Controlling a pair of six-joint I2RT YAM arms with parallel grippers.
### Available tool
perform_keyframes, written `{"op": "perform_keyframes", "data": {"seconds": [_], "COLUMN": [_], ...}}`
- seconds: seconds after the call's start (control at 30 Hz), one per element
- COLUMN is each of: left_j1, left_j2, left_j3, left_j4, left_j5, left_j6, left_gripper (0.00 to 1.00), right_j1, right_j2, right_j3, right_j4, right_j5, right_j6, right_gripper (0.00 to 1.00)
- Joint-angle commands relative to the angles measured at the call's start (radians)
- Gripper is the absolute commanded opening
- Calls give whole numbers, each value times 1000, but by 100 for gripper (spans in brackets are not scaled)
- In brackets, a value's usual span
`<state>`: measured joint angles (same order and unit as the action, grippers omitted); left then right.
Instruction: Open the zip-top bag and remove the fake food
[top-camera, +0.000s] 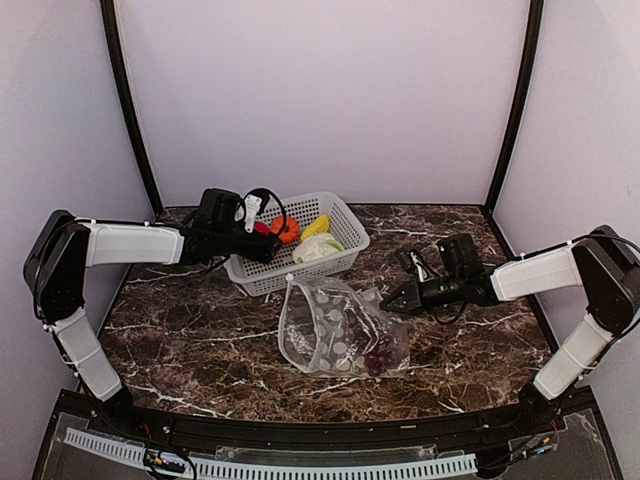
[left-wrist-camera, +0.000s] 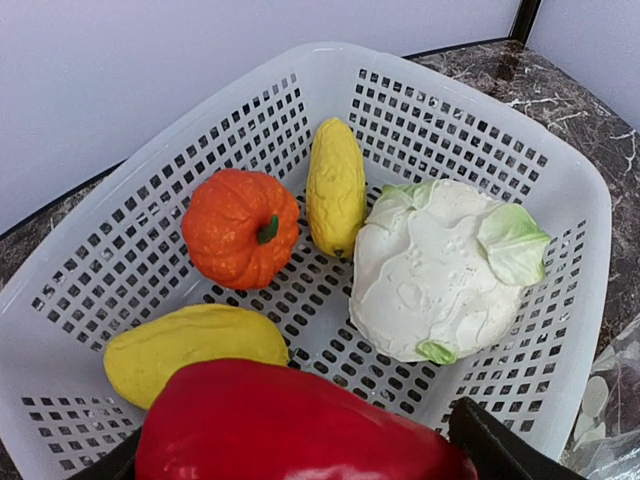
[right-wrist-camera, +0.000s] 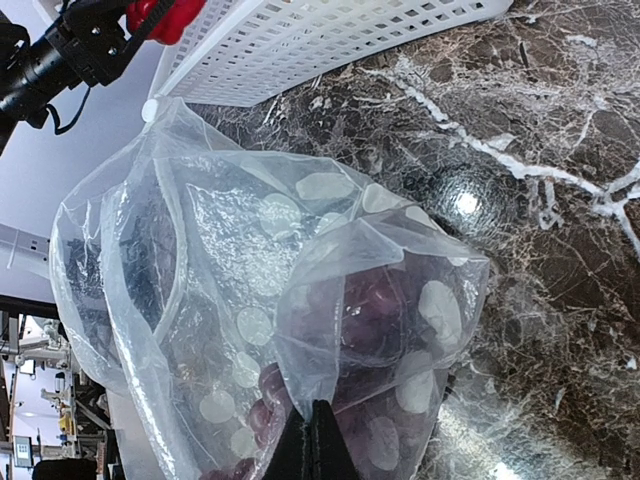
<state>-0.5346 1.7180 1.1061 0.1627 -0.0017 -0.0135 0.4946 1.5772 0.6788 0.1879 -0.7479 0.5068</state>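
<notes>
The bag lies crumpled on the worktop, just in front of the white basket, and it looks open. Only the dark grapes show through the dotted film, bunched at the end nearer the robot.

The right gripper is at the bag's right edge. Its jaws are closed, and they appear to pinch a fold of the plastic, since the film draws up to the fingertips in the wrist view.

The other toy pieces are in the basket: an orange pumpkin, two yellow pieces and a pale cabbage. The left gripper hangs over the basket's near left side. Its jaws are spread wide around a red pepper, which it holds well above the floor of the basket.

The step in hand looks like setting down the pepper, with the grapes as the last piece to take out. The next move calls for letting the pepper go inside the basket. The left arm then has to come back to the bag's mouth while the right keeps the film taut. If the fold slips, the mouth could close over the grapes.
</notes>
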Motion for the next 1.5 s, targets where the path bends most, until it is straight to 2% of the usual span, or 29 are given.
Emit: {"op": "perform_keyframes", "data": {"seconds": [0.0, 0.3, 0.53, 0.6, 0.77, 0.87, 1.07, 1.17, 1.33, 1.47], "left_j1": [1, 1, 1, 0, -13, -58, -210, -247, -299, -318], "left_j2": [2, 23, 2, -37, -219, -328, -429, -439, -434, -379], "left_j3": [8, 35, 48, 18, -192, -308, -484, -529, -580, -582], "left_j4": [-69, -92, -104, -65, 106, 189, 198, 215, 244, 259], "left_j5": [-1, 51, 63, 86, 200, 204, 172, 200, 246, 234], "left_j6": [-38, -33, -16, -9, -8, 46, 186, 198, 245, 276], "left_gripper": [77, 95, 99, 99, 98, 96, 92, 87, 81, 76], "right_j1": [-6, -6, -6, -6, -5, -4, -4, -4, -4, -5], "right_j2": [-11, -5, -1, 0, 15, 21, 25, 16, -22, -66], "right_j3": [-13, -4, 1, 3, 13, 20, 42, 50, 37, 9], "right_j4": [19, 18, 12, 12, 14, 17, -3, -24, -56, -89], "right_j5": [-11, -16, -18, -18, -26, -30, -33, -28, -14, 2], "right_j6": [3, 4, 1, 1, 0, 1, -8, -15, -14, -17], "right_gripper": [0, 0, 0, 0, 0, 0, 1, 12, 44, 55]}}
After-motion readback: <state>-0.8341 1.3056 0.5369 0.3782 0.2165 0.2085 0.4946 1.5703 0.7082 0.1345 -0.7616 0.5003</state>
